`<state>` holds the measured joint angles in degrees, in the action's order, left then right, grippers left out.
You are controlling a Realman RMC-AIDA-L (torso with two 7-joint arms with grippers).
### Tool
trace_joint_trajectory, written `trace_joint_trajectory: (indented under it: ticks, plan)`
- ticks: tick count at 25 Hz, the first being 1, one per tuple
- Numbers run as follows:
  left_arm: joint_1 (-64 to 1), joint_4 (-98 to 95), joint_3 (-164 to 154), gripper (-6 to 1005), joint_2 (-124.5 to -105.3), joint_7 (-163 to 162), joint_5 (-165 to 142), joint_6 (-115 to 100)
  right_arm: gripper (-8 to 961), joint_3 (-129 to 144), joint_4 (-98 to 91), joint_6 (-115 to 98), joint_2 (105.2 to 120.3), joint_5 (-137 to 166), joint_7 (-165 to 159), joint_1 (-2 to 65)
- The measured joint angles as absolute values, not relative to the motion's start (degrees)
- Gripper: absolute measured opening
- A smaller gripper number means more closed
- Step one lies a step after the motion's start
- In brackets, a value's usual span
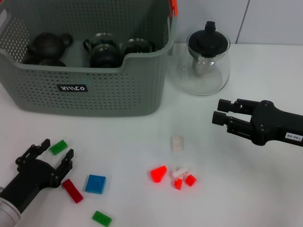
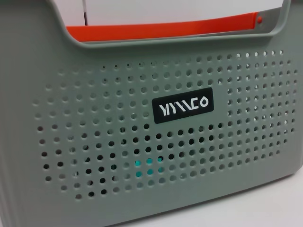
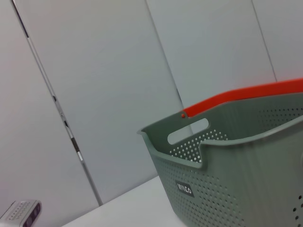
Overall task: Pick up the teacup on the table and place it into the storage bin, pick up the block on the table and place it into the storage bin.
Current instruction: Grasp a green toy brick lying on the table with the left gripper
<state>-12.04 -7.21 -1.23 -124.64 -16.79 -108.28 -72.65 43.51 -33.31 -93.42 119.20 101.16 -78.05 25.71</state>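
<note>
Left gripper point(image 1: 56, 152) spread wide, empty; green block point(image 1: 58, 147) lies between its fingertips; storage bin point(image 1: 90, 101) well beyond.

Right gripper point(image 1: 220, 111) narrow, empty, hovering apart.

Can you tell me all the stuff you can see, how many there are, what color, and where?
Perforated plastic storage bin: one, grey-green, far left of table.
Teapots inside bin: about three, dark, in the bin.
Glass teapot with black lid: one, clear, right of the bin.
Green flat blocks: two, near left.
Blue square block: one, near left.
Dark red bar block: one, near left.
Red-orange small blocks: about three, centre.
Clear small blocks: two, centre.
Left gripper: black, open, near left.
Right gripper: black, hovering right.
</note>
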Motion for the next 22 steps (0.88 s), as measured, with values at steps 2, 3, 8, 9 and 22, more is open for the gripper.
trace_joint_trajectory:
  ticks: [2, 3, 8, 9, 22]
  plan:
    - [-11.95, -7.2, -1.23, 666, -124.64, -16.78, -108.28, -72.68, 474, 43.51, -33.31, -93.42, 119.18, 101.16, -78.05, 25.68]
    - [-11.93, -7.2, -1.24, 666, -124.64, -16.78, -108.28, -72.69, 474, 43.51, -33.31, -93.42, 119.18, 101.16, -78.04, 25.67]
    - [-11.94, -7.16, -1.28, 664, -124.63, -16.98, -108.28, -72.27, 474, 43.51, -33.31, -93.42, 119.17, 101.16, -78.05, 25.66]
    - [-11.98, -7.08, -1.22, 664, -124.63, -17.08, -108.28, -72.15, 474, 43.51, -33.31, -93.42, 119.18, 101.16, -78.05, 25.66]
    - [-10.54, -6.83, -1.68, 661, -124.63, -17.82, -112.37, -75.47, 474, 43.38, -32.69, -93.45, 119.03, 101.16, -78.05, 25.57]
